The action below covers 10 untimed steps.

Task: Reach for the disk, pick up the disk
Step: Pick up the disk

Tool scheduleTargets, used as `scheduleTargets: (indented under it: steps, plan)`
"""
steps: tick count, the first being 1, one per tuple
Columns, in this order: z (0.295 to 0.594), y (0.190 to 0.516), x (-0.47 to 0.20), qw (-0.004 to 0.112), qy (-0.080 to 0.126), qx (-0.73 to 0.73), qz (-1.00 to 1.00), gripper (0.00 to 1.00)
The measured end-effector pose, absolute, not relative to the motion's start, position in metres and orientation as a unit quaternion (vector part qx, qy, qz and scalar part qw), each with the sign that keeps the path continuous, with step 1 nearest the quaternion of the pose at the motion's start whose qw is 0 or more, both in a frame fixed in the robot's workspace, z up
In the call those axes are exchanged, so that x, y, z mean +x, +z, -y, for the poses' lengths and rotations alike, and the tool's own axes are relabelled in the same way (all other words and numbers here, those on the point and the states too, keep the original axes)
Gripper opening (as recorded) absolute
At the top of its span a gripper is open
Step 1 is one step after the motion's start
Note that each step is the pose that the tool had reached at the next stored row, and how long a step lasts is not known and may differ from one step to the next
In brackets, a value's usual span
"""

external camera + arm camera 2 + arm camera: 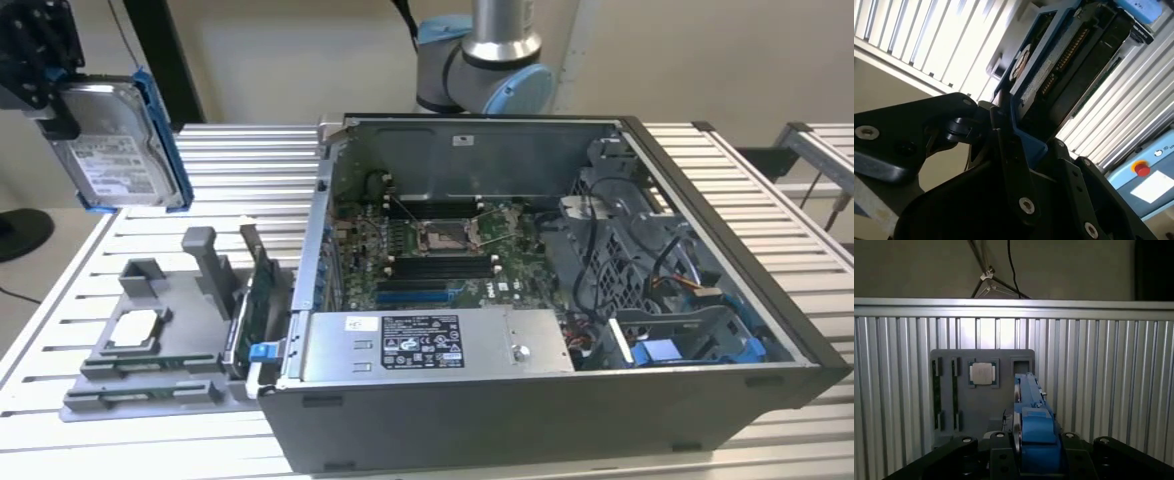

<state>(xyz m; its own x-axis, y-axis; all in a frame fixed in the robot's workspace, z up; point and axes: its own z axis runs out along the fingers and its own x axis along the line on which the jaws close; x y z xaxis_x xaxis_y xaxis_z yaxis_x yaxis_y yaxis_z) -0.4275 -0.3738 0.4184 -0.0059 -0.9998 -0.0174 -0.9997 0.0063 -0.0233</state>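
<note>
Because the gripper (1026, 440) clamps its blue carrier, the disk (114, 140) hangs upright above the grey fixture (187, 340), at the exterior view's left.

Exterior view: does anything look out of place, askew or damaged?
Only the disk: the hand holds it in the air, on edge and slightly tilted, off the grey holder. Nothing looks spilled or damaged.

You have an open case (534, 420) lying on the slatted desk (240, 160), board (441, 250) exposed. Just beside it, on the exterior view's left, a grey holder (147, 385) carries a chip (135, 329) and an upright card (263, 295).
</note>
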Motion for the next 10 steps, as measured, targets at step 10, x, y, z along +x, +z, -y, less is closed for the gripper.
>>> scheduleTargets:
  steps: [10]
  plan:
    - [0.374,0.45,-0.428,0.014,-0.002,-0.705,-0.709,0.0]
